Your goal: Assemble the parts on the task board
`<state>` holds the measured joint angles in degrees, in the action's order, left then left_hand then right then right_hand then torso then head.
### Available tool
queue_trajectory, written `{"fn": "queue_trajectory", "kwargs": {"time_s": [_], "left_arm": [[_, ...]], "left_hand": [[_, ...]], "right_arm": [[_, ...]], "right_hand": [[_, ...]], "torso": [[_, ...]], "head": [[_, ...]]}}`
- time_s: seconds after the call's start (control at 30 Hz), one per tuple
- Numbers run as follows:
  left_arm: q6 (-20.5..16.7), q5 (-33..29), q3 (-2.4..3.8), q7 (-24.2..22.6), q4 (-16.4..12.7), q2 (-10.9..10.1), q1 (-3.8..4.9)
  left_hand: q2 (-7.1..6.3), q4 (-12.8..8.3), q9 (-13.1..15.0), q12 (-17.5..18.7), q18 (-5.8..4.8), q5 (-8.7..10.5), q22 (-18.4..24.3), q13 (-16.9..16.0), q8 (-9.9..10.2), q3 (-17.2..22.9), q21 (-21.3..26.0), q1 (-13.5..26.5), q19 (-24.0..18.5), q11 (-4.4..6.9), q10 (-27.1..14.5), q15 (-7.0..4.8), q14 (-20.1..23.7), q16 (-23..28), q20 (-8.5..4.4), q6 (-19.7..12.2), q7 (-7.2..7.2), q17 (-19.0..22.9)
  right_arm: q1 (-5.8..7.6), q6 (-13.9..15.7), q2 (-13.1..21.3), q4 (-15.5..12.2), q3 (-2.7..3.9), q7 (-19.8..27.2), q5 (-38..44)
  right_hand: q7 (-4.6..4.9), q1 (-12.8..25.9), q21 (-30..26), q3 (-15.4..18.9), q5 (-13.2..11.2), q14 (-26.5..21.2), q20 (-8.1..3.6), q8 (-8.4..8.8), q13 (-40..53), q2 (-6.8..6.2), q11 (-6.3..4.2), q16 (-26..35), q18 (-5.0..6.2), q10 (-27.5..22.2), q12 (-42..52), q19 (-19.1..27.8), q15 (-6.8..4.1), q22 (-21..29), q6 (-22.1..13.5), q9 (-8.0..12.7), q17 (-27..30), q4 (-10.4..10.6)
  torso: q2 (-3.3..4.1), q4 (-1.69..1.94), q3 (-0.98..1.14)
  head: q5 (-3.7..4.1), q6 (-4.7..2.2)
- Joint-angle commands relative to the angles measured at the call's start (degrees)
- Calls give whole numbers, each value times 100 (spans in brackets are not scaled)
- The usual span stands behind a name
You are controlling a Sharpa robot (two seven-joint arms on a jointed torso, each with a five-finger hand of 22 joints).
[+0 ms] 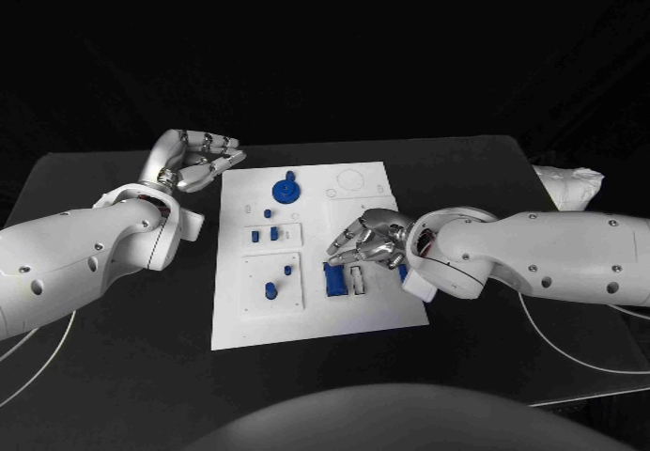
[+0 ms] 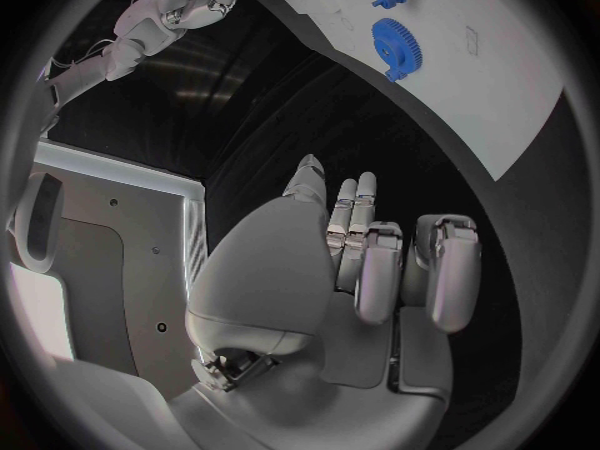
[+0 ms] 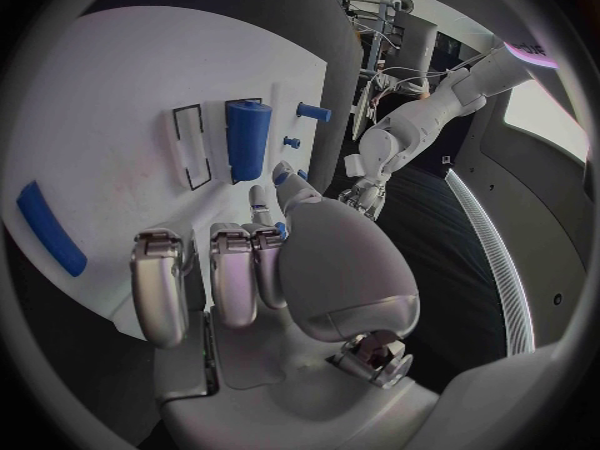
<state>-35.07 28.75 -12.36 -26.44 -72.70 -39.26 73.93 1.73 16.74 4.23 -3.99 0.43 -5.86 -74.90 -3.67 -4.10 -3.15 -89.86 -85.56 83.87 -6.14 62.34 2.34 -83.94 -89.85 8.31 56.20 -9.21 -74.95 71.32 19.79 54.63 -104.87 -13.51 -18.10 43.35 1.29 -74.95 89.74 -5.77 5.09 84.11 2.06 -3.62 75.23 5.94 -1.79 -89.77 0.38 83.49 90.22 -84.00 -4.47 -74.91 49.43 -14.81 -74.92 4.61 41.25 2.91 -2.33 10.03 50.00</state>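
The task board [image 1: 315,319] lies mid-worktop [image 1: 122,376]; the left hand [image 1: 196,160] sits at its far-left corner, the right hand [image 1: 365,240] over its right side.

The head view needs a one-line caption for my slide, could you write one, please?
Right hand over the blue block on the task board; left hand beside the board's far corner.

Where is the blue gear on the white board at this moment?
In the head view the blue gear sits near the far edge of the task board, on its left half, close to the left hand, which rests just off the board's far left corner.
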Motion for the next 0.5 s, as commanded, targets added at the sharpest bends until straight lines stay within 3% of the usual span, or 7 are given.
{"fn": "queue_trajectory", "kwargs": {"time_s": [0.03,0.33,0.43,0.5], "left_arm": [[79,25,5,-33,-6,14,4],[80,25,5,-31,-4,18,4],[78,25,5,-30,-2,18,4],[77,25,5,-29,0,19,4]], "left_hand": [[67,-2,-7,1,-43,-19,-1510,1,26,-23,-14,3,613,-1,29,-12,-606,-15,-14,30,7,-1505],[67,-2,-7,1,-43,-19,-1510,1,26,-23,-14,3,613,-1,29,-12,-606,-15,-14,30,7,-1505],[67,-2,-7,1,-43,-19,-1510,1,26,-23,-14,3,613,-1,29,-12,-606,-15,-14,30,7,-1505],[67,-2,-7,1,-43,-19,-1510,1,26,-23,-14,3,613,-1,29,-12,-606,-15,-14,30,7,-1505]], "right_arm": [[-4,74,4,-18,-1,269,-132],[-5,336,66,-65,-1,410,-261],[-3,466,137,-123,0,424,-275],[10,495,192,-171,0,387,-276]], "right_hand": [[-44,-20,26,28,-47,589,-65,16,1477,-56,-116,-23,-38,651,-22,-600,-72,-1509,-274,131,-1508,57],[-30,16,26,72,-57,589,-91,-24,1477,-67,-130,-23,-38,651,-22,-600,-97,-1509,-326,223,-1508,130],[119,23,26,107,-18,589,-75,-100,1477,-89,-43,-23,-38,651,-22,-600,-54,-1509,-143,232,-1508,163],[351,-10,26,167,7,589,14,-380,1477,-144,143,-23,-38,651,-22,-600,97,-1509,192,100,-1508,130]], "torso": [[1,4,-1],[-1,4,-1],[1,8,0],[-3,3,-1]], "head": [[-5,0],[-6,0],[-9,0],[-22,0]]}}
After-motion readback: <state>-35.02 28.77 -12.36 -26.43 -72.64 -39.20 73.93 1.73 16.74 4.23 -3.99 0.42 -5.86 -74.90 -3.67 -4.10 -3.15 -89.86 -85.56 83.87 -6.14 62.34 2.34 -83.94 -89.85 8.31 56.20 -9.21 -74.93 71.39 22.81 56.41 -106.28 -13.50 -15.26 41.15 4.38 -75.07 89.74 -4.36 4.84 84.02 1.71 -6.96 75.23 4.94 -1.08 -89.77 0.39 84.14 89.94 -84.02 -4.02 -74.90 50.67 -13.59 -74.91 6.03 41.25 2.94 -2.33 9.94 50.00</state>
